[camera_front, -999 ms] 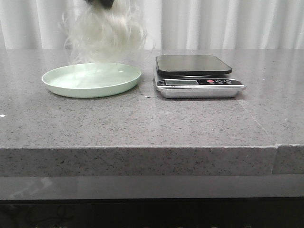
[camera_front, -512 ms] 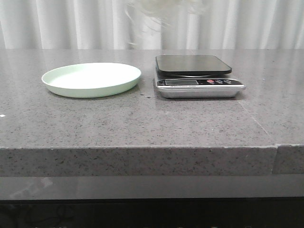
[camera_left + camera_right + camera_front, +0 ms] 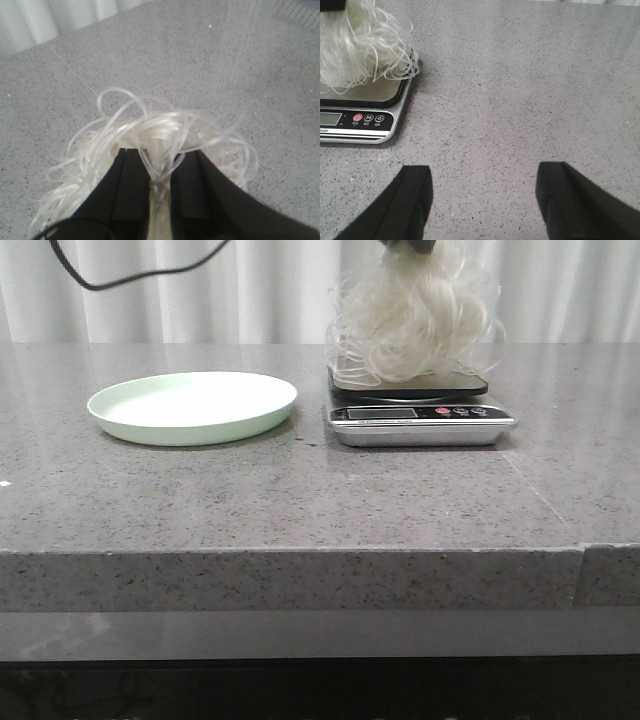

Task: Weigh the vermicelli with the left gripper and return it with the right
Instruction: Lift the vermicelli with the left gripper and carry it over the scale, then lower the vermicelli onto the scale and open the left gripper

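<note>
A pale, translucent tangle of vermicelli point(image 3: 410, 325) hangs over the black platform of the silver kitchen scale point(image 3: 418, 415), and its lowest strands touch the platform. My left gripper point(image 3: 408, 244) shows only at the top edge of the front view. In the left wrist view that gripper point(image 3: 160, 162) is shut on the vermicelli point(image 3: 160, 125), with strands pinched between the fingers. My right gripper point(image 3: 482, 192) is open and low over bare countertop, to the right of the scale point(image 3: 360, 107). Nothing is between its fingers. The vermicelli point(image 3: 355, 50) shows there on the platform.
An empty pale green plate point(image 3: 192, 406) sits left of the scale on the grey speckled countertop point(image 3: 320, 500). A black cable point(image 3: 120, 278) loops at the upper left. White curtains hang behind. The counter's front edge runs across the lower front view.
The vermicelli has travelled right from above the green plate and come down onto the scale, still in my left gripper. The plate is now empty.
</note>
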Tool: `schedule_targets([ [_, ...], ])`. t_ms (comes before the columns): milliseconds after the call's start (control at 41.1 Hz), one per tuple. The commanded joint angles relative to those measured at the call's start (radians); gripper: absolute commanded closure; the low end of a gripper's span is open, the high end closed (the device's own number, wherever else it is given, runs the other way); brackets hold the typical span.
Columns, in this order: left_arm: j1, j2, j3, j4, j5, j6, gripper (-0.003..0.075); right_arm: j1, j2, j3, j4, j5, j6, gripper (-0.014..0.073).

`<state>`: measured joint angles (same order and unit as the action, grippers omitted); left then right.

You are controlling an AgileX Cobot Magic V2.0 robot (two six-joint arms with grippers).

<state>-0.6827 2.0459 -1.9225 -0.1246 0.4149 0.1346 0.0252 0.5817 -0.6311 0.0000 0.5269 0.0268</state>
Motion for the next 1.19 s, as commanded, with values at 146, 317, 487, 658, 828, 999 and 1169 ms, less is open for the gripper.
schedule_targets([
  [146,-0.004,-0.053,-0.048,-0.005,-0.075,0.001,0.0264,-0.008,0.01,-0.027,-0.012,-0.082,0.0,0.0048],
  [317,-0.004,-0.113,-0.053,-0.005,0.001,0.001,0.0247,-0.008,0.01,-0.027,-0.012,-0.082,0.0,0.0048],
  [487,-0.004,-0.231,-0.053,0.005,0.103,0.001,0.0248,-0.008,0.01,-0.027,-0.012,-0.082,0.0,0.0048],
  [658,-0.004,-0.373,-0.046,0.066,0.239,0.001,0.0248,-0.008,0.01,-0.027,-0.012,-0.082,0.0,0.0048],
  [828,-0.004,-0.517,0.042,0.074,0.302,0.001,0.0248,-0.008,0.01,-0.027,-0.012,-0.081,0.0,0.0048],
  [999,-0.004,-0.671,0.214,0.074,0.283,-0.009,0.0248,-0.008,0.01,-0.027,-0.012,-0.081,0.0,0.0048],
  [1169,-0.004,-0.838,0.426,0.073,0.24,-0.014,0.0248,-0.008,0.01,-0.027,-0.007,-0.08,0.0,0.0048],
])
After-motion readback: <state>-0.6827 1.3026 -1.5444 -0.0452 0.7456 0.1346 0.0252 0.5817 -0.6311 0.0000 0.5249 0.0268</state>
